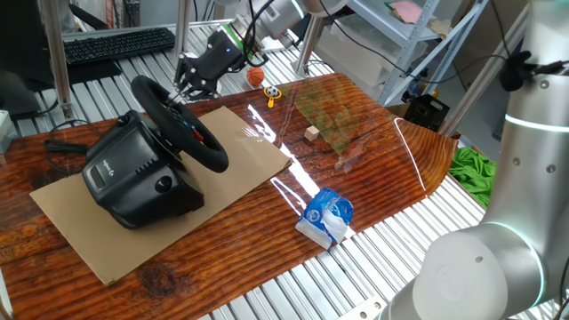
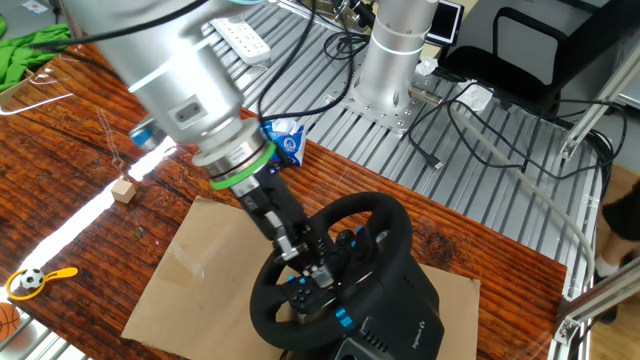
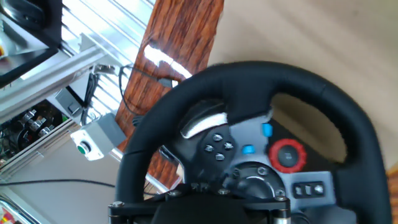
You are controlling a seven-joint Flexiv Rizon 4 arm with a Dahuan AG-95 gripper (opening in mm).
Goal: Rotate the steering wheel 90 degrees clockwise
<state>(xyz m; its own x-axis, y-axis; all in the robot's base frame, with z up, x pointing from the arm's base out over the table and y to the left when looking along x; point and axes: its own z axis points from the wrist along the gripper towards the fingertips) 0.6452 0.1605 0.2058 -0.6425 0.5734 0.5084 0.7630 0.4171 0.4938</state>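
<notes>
End effector [image 1: 185, 89] at steering wheel [image 1: 178, 123] (grip unclear).

black steering wheel [image 1: 182, 124], red knob [image 3: 286, 155], blue buttons [image 3: 267, 130]

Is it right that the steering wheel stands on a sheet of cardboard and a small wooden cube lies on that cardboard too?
Not quite. One fixed view shows the steering wheel on the cardboard, but the wooden cube lies off it, on the bare table.

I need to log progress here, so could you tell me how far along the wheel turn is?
Done: the gripper has reached the steering wheel, at its hub. In hand: making contact, though whether the fingers have closed is unclear. The hand view shows the hub tilted, but how much rotation that reflects cannot be judged. Left: completing the clockwise quarter turn.
</notes>
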